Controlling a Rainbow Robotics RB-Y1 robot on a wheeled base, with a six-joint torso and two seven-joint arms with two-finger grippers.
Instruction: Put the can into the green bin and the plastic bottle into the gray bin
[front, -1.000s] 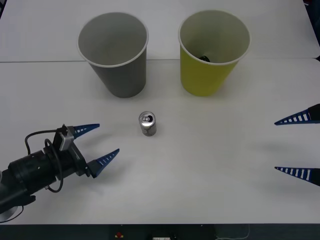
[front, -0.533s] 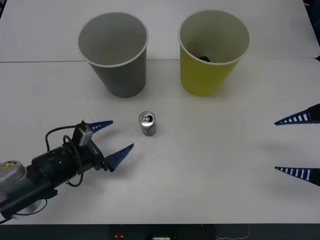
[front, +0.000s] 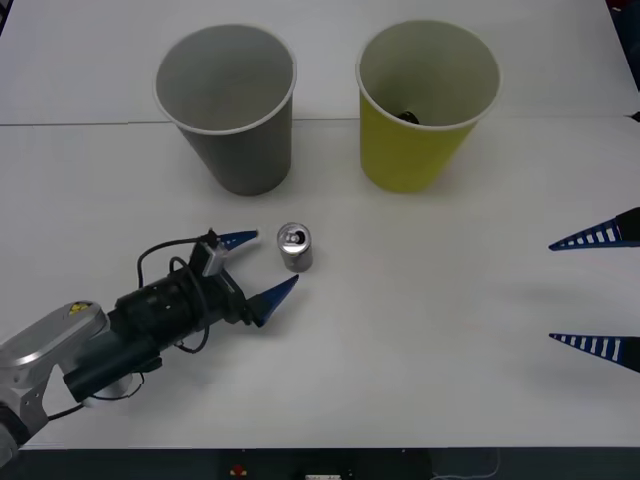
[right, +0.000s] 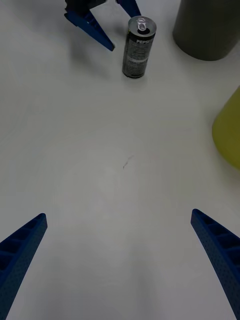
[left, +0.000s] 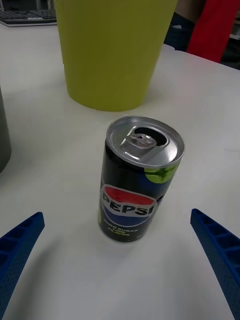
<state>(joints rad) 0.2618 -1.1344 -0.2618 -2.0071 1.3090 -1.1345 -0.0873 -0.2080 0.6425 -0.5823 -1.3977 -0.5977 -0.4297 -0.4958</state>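
Note:
The can (front: 295, 247) stands upright on the white table, silver top and dark Pepsi label (left: 141, 182) (right: 138, 47). My left gripper (front: 261, 268) is open just left of it, its blue fingertips reaching either side of the can's near flank without touching. Behind stand the gray bin (front: 230, 105) on the left and the green bin (front: 424, 105) on the right, with something dark at the green bin's bottom. At the table's right edge my right gripper (front: 590, 290) hangs open and holds nothing. The plastic bottle is out of view.
The white table (front: 420, 300) has free room between the can and the right gripper. A seam runs across the table behind the bins. In the left wrist view a keyboard (left: 30, 16) and a red object (left: 217, 27) lie beyond the green bin.
My left arm has slid right and forward across the table, bringing its open fingers from well left of the can to right beside it. The right gripper, can and bins have not moved.

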